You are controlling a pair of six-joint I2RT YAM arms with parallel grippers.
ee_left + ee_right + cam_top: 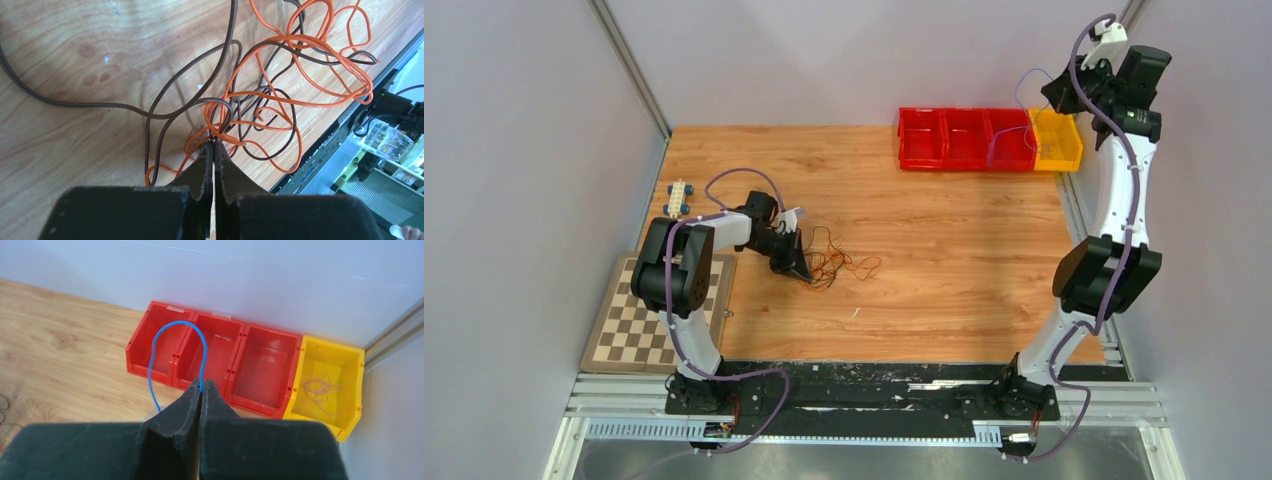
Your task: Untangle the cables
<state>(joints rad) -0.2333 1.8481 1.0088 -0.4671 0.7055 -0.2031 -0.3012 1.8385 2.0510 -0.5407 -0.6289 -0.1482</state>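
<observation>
- On the left half of the table (944,260), the tangle (836,262) is lying flat on the wood, its orange and dark brown loops spreading toward the middle.
- The left gripper (214,146) is reaching down at the tangle's left edge. Its jaws are pressing together on orange and brown strands that are meeting right at the tips.
- In the left wrist view, one brown strand is trailing away from the bundle across the wood. Beyond the tips, the orange loops are piling up, crossing over and under the brown ones.
- The right gripper (201,386) is hanging high over the far right corner, above the bins, with its jaws squeezing together on a blue wire (180,322).
- The blue wire is arching up from the tips and dropping down on the left, in front of the red bins (252,402).
- Three red bins are standing in a row against the far wall, with a yellow bin (350,370) touching their right end.
- A pale wire (320,387) is lying loosely coiled inside the yellow bin.
- A chessboard (639,320) is sitting at the near left corner, beside the left arm's base.
- A small white-and-blue piece (680,198) is resting farther back along the left edge.
</observation>
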